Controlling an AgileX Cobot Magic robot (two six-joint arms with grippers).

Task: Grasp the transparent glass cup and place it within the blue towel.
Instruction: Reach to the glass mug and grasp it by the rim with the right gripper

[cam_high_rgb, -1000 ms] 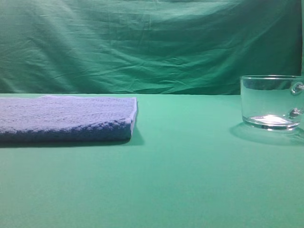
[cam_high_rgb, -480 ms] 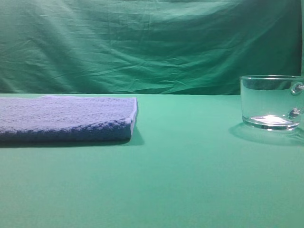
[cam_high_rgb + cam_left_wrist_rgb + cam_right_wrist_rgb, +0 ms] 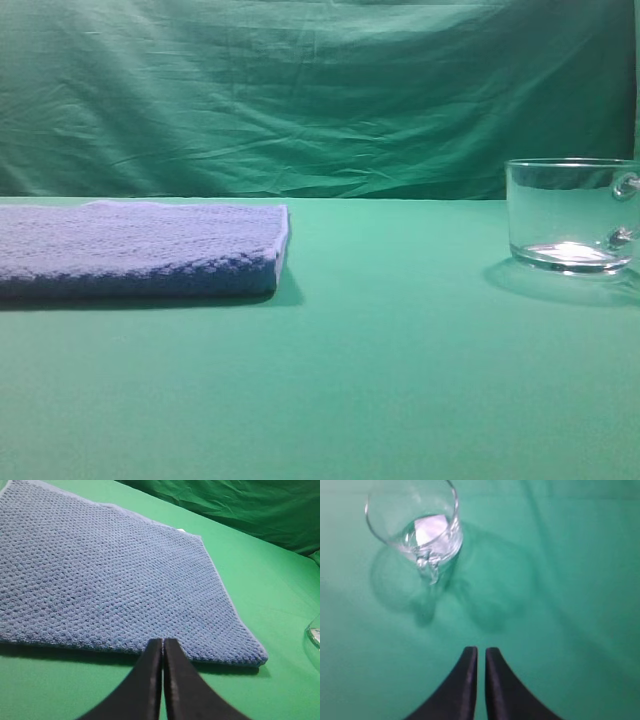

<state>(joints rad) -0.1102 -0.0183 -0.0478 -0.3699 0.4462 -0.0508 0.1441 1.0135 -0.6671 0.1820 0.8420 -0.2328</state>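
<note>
**Cup and towel sit apart on the green cloth**

In the left wrist view, the left gripper [image 3: 163, 647] is closest to us. Its two black fingers are pressed together and hold nothing. Just past them lies the blue towel [image 3: 100, 575], flat on the green tablecloth [image 3: 260, 590].

In the right wrist view, the right gripper [image 3: 481, 652] is almost closed, with only a thin gap, and it holds nothing. Farther on stands the transparent glass cup [image 3: 412, 522], upright, its handle pointing toward the gripper.

In the high view, the towel is on the left and the cup is on the right, well apart. A green curtain [image 3: 320, 90] hangs behind.
</note>
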